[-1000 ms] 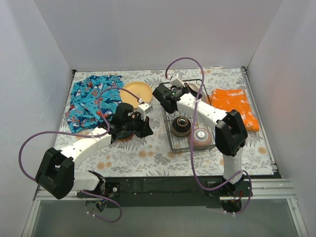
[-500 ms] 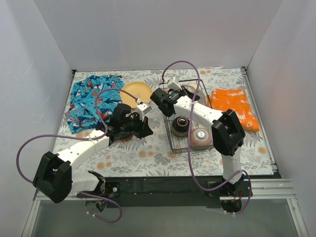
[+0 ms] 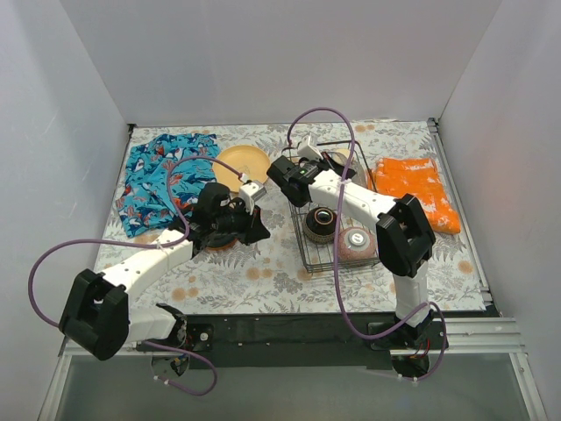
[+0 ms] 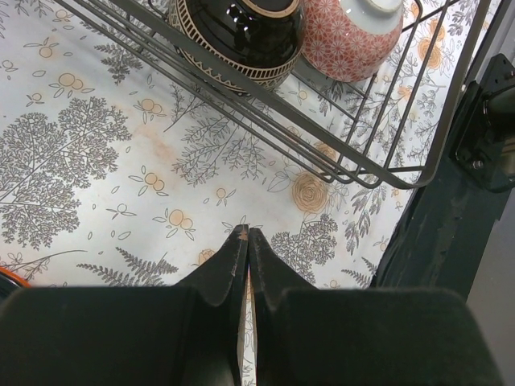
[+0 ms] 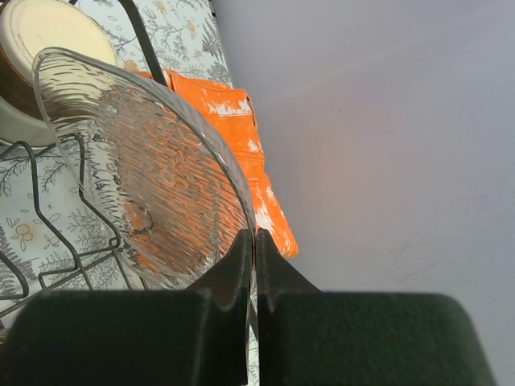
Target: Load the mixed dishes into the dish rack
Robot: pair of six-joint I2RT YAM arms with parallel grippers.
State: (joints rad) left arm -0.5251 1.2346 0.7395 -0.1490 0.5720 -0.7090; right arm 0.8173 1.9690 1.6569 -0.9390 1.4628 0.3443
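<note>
Together, two bowls [image 3: 322,224] (one pink) in one dish rack [image 3: 337,263]

Nothing legible appears in any view: no words, numbers, brand marks or signs. The dish rack [image 3: 298,239], the dark brown-ringed bowl [image 3: 322,224] and the pink bowl [image 3: 358,244] carry patterns only, and the clear ribbed plate [image 5: 145,177] shows only relief lines. The white marks on the orange bag [image 3: 419,189] are too small and blurred to read as lettering, and the blue cloth [image 3: 158,180] bears printed figures, not text.
</note>
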